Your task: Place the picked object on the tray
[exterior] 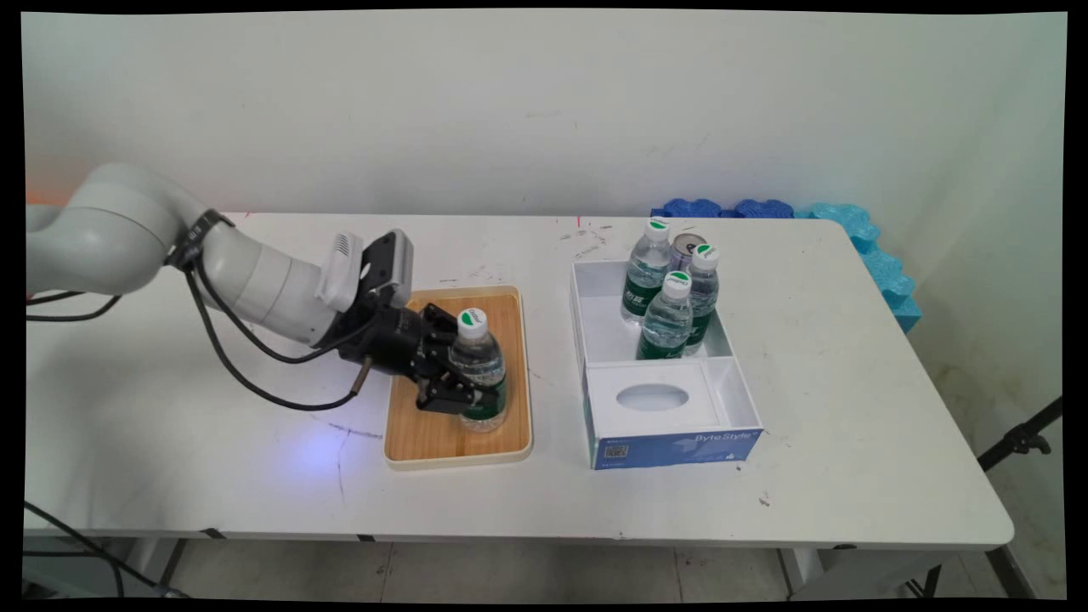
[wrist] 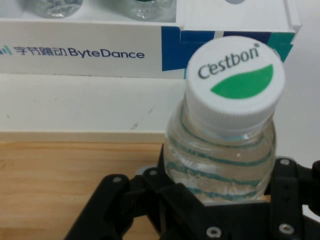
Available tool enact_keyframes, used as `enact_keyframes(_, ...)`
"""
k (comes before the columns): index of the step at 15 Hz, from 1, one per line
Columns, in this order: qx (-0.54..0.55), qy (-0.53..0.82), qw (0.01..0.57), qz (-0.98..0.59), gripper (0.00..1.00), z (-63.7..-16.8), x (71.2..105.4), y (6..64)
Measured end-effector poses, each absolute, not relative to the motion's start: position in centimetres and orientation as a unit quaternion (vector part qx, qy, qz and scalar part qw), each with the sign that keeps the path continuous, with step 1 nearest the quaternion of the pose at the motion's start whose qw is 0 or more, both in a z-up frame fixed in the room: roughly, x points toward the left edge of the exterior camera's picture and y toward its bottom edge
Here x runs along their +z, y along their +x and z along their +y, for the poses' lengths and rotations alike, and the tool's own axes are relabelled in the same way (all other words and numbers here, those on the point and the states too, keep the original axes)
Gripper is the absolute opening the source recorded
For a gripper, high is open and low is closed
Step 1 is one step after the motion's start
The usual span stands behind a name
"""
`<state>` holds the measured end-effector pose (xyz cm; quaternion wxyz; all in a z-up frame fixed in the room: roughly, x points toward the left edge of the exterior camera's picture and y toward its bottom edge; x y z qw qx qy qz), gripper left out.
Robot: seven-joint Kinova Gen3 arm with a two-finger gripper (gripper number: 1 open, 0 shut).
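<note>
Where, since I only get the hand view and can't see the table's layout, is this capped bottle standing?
Observer: The water bottle stands upright on a wooden tray left of the table's middle, with the gripper closed round its lower body.
Operator: What's in the box behind it?
Observer: The blue and white box sits right of the tray. Its far compartment holds three more bottles and a can.
Operator: And its near compartment?
Observer: Only a white insert with an oval opening.
</note>
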<state>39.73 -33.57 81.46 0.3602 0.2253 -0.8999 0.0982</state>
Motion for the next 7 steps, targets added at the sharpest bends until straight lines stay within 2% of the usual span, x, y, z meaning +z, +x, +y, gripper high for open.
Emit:
enact_keyframes(3,0.100,0.226,0.361,-0.899,0.00,-33.79,80.86,39.42)
enact_keyframes(4,0.100,0.226,0.361,-0.899,1.00,-33.81,80.77,39.37)
enact_keyframes(7,0.101,0.226,0.362,-0.899,1.00,-33.82,80.51,39.18)
